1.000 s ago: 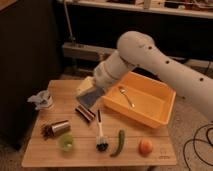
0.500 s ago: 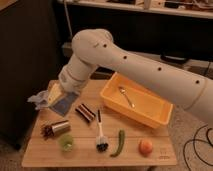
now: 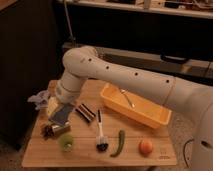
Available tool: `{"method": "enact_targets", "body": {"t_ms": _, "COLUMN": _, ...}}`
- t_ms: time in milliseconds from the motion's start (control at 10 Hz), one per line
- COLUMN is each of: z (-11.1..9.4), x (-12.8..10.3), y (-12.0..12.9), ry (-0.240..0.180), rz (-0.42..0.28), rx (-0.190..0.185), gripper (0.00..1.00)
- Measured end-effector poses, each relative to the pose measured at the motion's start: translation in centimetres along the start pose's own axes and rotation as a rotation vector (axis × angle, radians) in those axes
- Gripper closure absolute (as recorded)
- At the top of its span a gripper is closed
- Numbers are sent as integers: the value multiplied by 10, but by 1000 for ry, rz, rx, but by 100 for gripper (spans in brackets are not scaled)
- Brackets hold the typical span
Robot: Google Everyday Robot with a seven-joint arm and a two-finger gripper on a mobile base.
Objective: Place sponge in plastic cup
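Note:
The plastic cup (image 3: pixel 39 97) is a clear, crumpled cup at the left edge of the wooden table (image 3: pixel 130 155). My gripper (image 3: pixel 58 113) hangs from the white arm just right of the cup and slightly nearer the camera, well above the table. It is shut on the yellow sponge (image 3: pixel 52 105), which sits beside the cup, not in it. The arm hides the cup's right side.
A yellow tray (image 3: pixel 150 116) with a spoon (image 3: pixel 127 97) stands at right. A dark bar (image 3: pixel 86 112), a brown object (image 3: pixel 50 130), a green round object (image 3: pixel 67 143), a brush (image 3: pixel 101 136), a green chili (image 3: pixel 120 143) and an orange fruit (image 3: pixel 145 146) lie along the front.
The arm has swung left from the table's middle, carrying the sponge to the cup's side, and has lowered a little since half a second ago.

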Motion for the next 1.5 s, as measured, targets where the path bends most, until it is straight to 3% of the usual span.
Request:
{"method": "enact_targets", "body": {"t_ms": 800, "z": 1, "x": 0, "y": 0, "ry": -8, "rz": -1, "rx": -8, "gripper": 100}}
{"method": "enact_targets", "body": {"t_ms": 1300, "z": 68, "x": -1, "y": -42, "ry": -110, "rz": -37, "rx": -33, "gripper": 100}}
{"method": "enact_targets", "body": {"t_ms": 1500, "z": 85, "x": -2, "y": -39, "ry": -142, "rz": -34, "rx": -33, "gripper": 100}}
